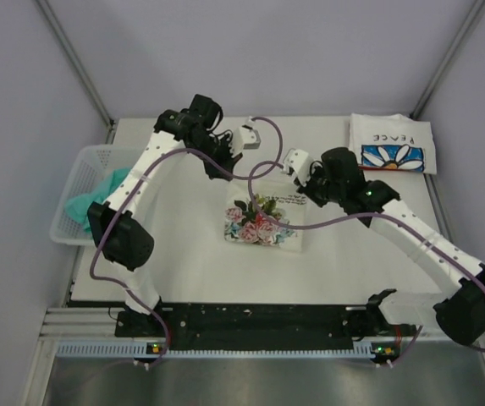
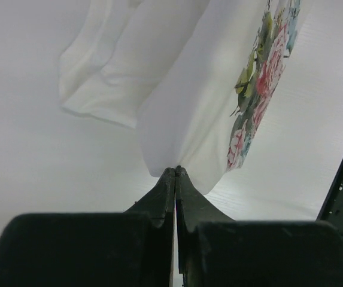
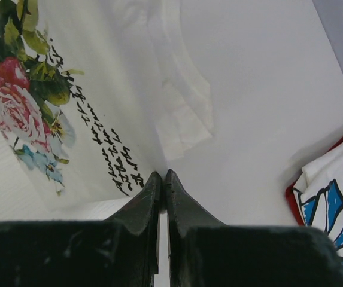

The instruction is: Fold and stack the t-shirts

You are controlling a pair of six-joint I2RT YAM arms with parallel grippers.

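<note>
The white t-shirt with pink-red flowers (image 1: 261,222) is in the middle of the table (image 1: 183,254), and its plain cloth runs from the print up to both arms. The left gripper (image 2: 175,173) has its fingers pressed together on a corner of this cloth. The right gripper (image 3: 162,176) is closed the same way on the edge near the black writing. The folded PEACE t-shirt (image 1: 392,144) lies at the far right corner (blue daisy upward). The teal-green t-shirt (image 1: 98,199) sits crumpled in the mesh basket (image 1: 66,222) at the left.
</note>
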